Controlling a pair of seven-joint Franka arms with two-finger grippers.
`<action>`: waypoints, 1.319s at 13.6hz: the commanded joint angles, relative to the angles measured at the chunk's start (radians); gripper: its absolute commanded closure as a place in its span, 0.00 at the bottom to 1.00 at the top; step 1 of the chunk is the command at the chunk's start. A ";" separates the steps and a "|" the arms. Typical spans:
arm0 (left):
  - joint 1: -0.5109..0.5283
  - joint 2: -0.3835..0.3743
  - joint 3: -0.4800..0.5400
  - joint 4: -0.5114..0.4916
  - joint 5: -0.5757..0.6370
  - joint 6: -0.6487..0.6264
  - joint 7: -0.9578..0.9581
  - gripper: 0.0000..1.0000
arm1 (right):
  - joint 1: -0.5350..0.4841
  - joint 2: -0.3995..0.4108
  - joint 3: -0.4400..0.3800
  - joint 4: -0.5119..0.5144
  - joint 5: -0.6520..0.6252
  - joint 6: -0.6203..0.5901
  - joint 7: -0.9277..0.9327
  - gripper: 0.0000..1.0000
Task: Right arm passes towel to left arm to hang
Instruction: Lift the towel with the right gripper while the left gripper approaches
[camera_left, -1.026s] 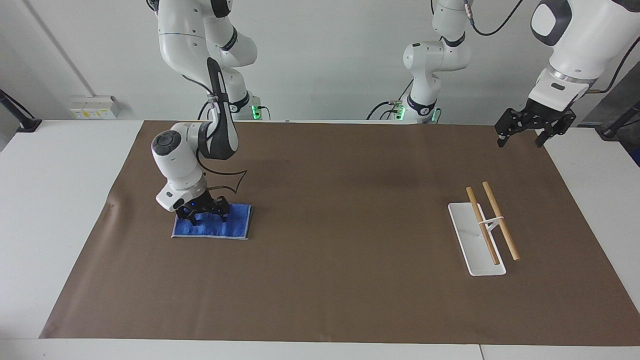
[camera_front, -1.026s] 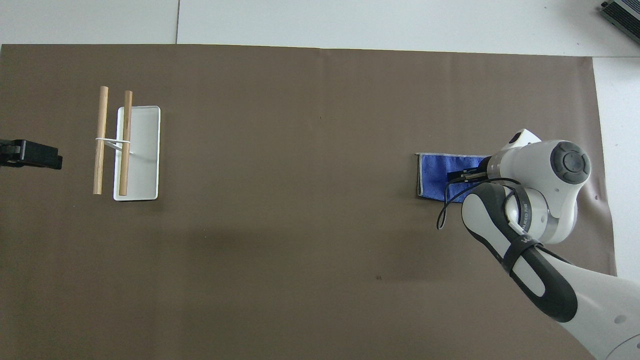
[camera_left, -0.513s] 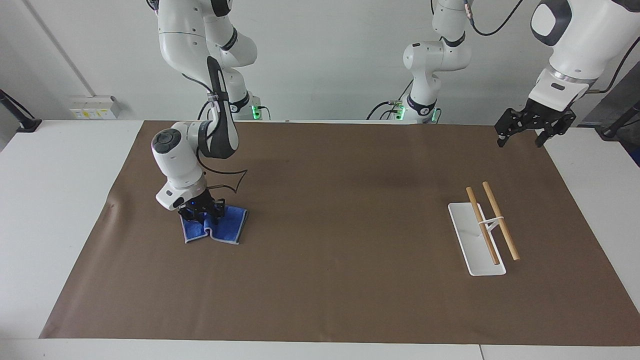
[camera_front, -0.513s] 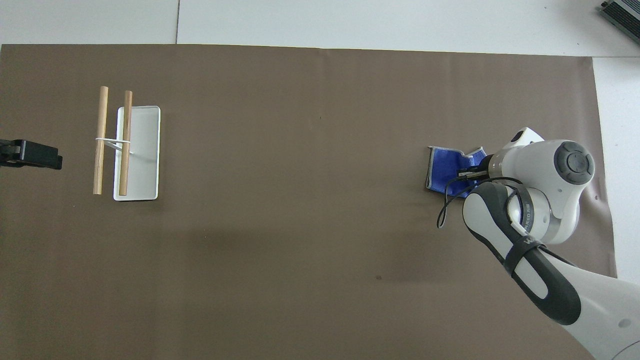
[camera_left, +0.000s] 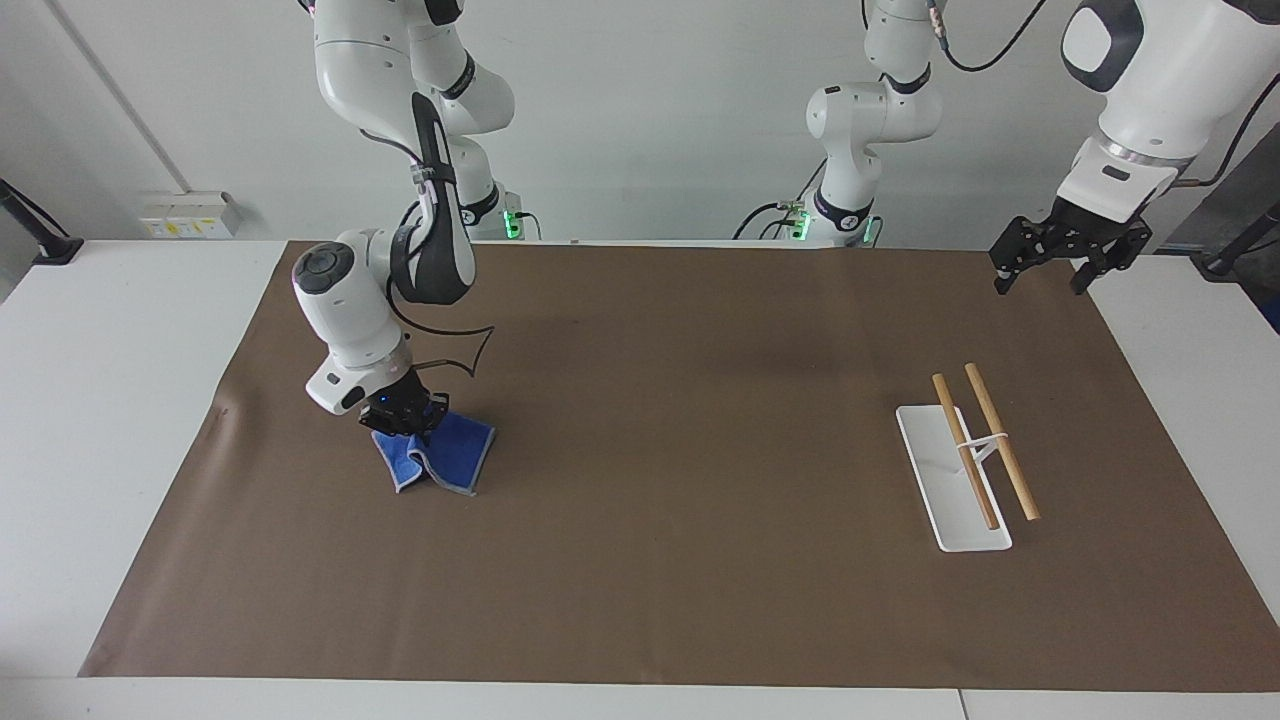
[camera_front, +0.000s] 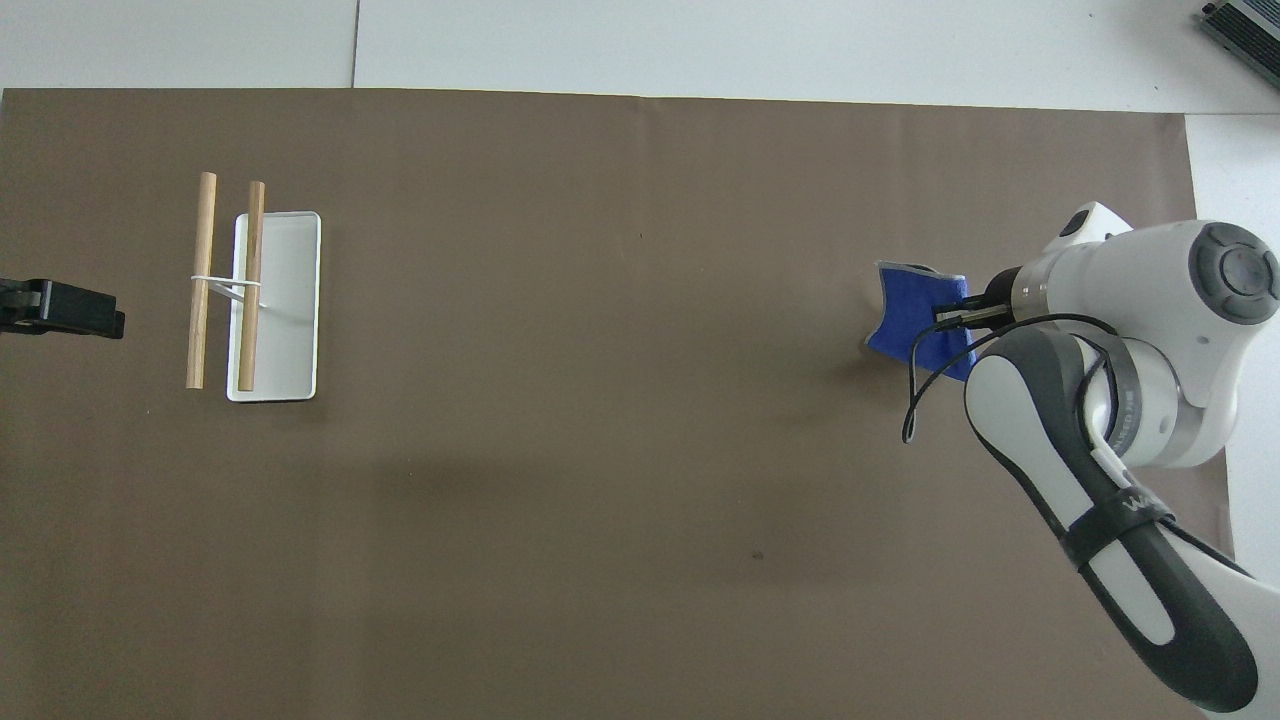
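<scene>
Jaws of your right gripper (camera_left: 405, 424) pinch the towel (camera_left: 440, 458), which droops beneath them brushing the mat (camera_left: 660, 420), so lift it clear before carrying toward the waiting, spread-fingered left gripper (camera_left: 1040, 265).

- Brown mat (camera_left: 680, 560) spread over most of a white table (camera_left: 110, 400), white margins showing at both ends and along the edge farthest from the robots.
- White rack (camera_left: 950, 490) toward the left arm's end of the table: flat oblong tray base lying on the mat, two wooden rods (camera_left: 1000, 440) carried above it on a thin white stand, parallel, one over the tray, the other just outside its long edge.
- White socket box (camera_left: 190, 213) on the wall at the right arm's end.
- Dark device corner (camera_front: 1245, 30) at the overhead view's top edge, off the mat.
</scene>
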 joint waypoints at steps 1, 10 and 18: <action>0.023 -0.023 0.006 -0.024 0.021 -0.003 -0.010 0.00 | -0.008 -0.033 0.045 0.056 0.058 -0.059 0.006 1.00; -0.024 -0.097 -0.008 -0.209 -0.121 0.148 -0.029 0.00 | -0.008 -0.050 0.254 0.109 0.760 -0.077 0.012 1.00; -0.215 -0.056 -0.008 -0.326 -0.544 0.426 -0.570 0.00 | 0.031 -0.053 0.344 0.106 1.173 -0.022 0.075 1.00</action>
